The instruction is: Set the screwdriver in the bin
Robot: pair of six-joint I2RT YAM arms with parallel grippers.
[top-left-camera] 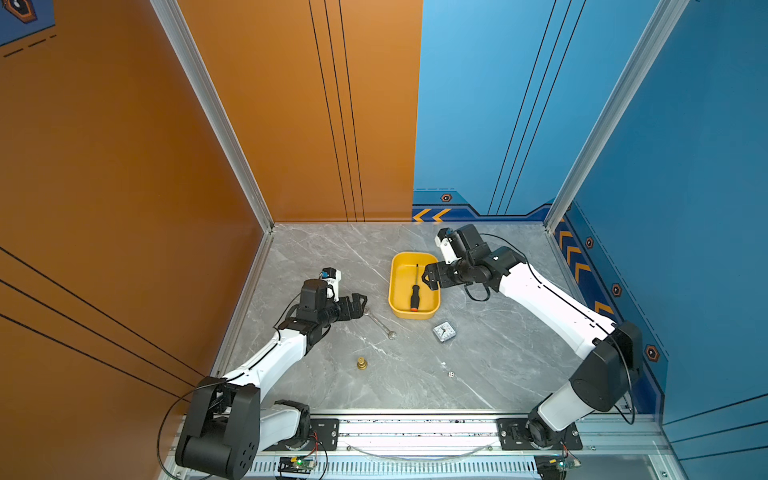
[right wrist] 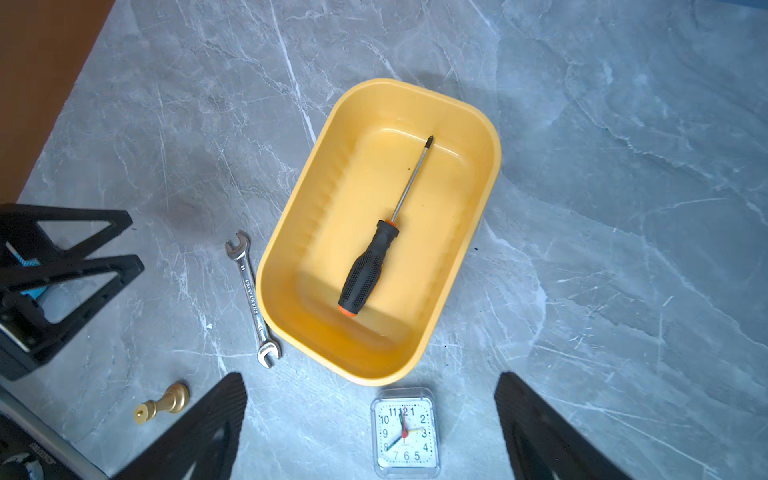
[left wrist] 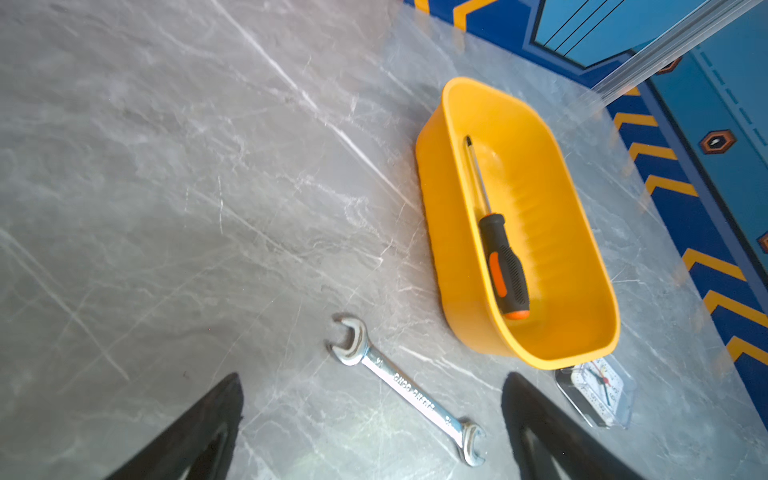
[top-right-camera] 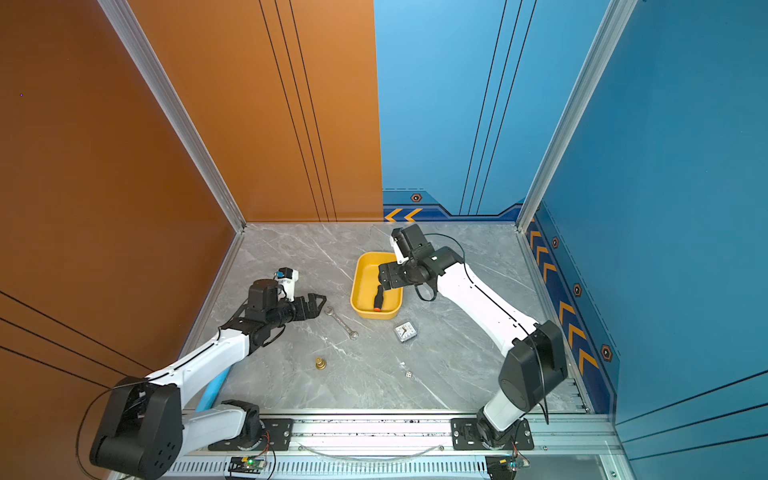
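Screwdriver (right wrist: 374, 253) lies flat inside the bin (right wrist: 286, 232), tip toward 12 o'clock in a top view, cap at 6. Right hand (top-left-camera: 430, 279) wide, empty, over the bin's 3 o'clock rim. Left hand (top-left-camera: 360, 305) wide, empty, by the wrench (top-left-camera: 380, 323) on the table (top-left-camera: 498, 353).

A: What reads clearly?
B: The clock (right wrist: 405, 433), just before the right gripper (right wrist: 370, 428), shows numerals 1 to 12.
A: And the wrench (right wrist: 252, 298)?
B: Stamped lettering, illegible.
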